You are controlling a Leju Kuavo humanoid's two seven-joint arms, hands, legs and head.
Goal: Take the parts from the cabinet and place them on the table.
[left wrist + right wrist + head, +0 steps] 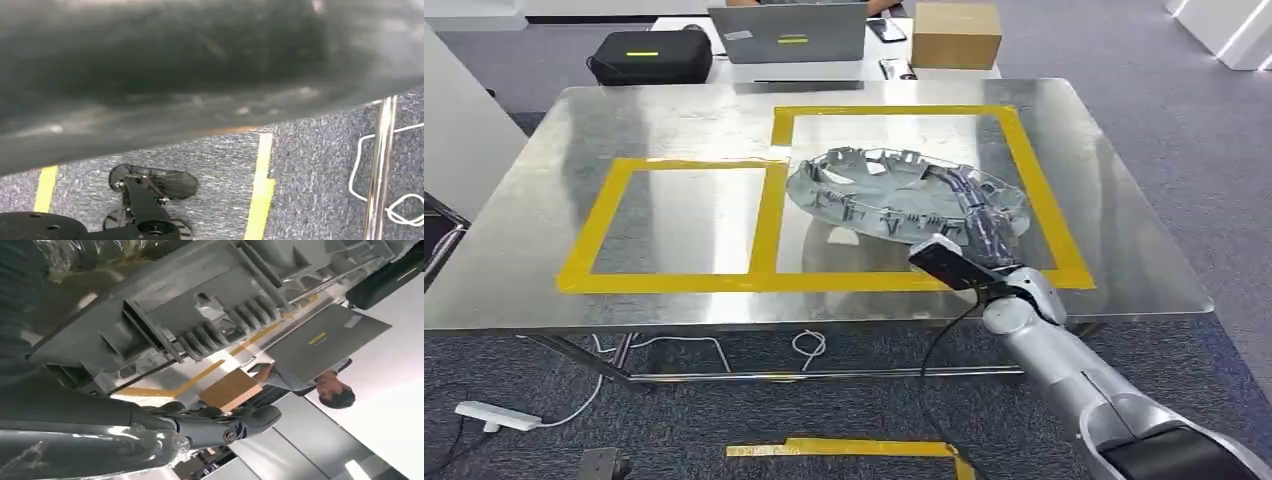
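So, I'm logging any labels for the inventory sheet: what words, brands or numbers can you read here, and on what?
No text is readable.
Laptop: white sticker and yellow-green strip on the lid, too small to read.
Black case: yellow-green strip, no letters legible.
Cardboard box: no print visible.
Grey plastic part, held by the right hand: no marking legible.

Grey ribbed part (210, 305) close, hand's fingers (225, 422) beneath, cardboard box (230, 389)

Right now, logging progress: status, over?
Right hand gripping grey part, resting inside right yellow square. Left hand: cannot tell. Nothing obstructing.
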